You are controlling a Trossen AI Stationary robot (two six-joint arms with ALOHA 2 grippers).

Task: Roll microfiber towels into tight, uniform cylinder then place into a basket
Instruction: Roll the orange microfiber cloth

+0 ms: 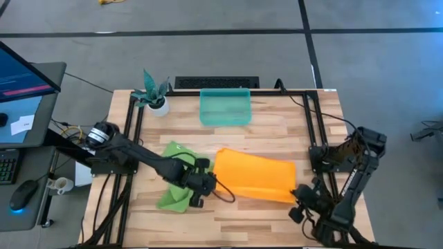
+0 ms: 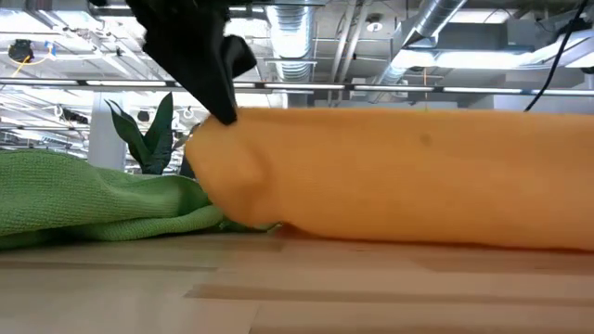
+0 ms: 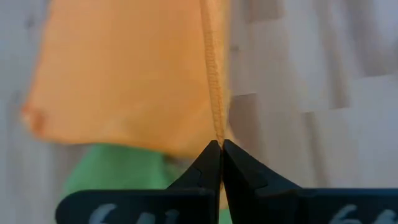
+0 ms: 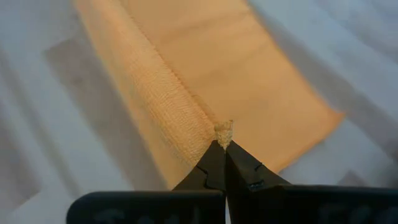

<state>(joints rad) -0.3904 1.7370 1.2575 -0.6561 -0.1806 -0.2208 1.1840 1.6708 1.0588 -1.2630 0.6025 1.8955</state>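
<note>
I've got both end effectors, left (image 3: pixel 220 144) and right (image 4: pixel 222 144), pinching thin orange towel (image 1: pixel 252 175) hems; either could slip, loosening the towel.

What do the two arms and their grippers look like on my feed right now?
Both arms are dark, nearly black, jointed links. The left arm has a round silver-grey joint housing near its base. The right arm carries loose dark cabling. The left gripper and right gripper each show two black, wedge-shaped fingers tapering to a point, with pale markings below.

We can't see much of the green towel (image 1: pixel 174 196), the left gripper (image 1: pixel 208 185) covers part, and the low view crops the orange towel (image 2: pixel 399 172).
</note>
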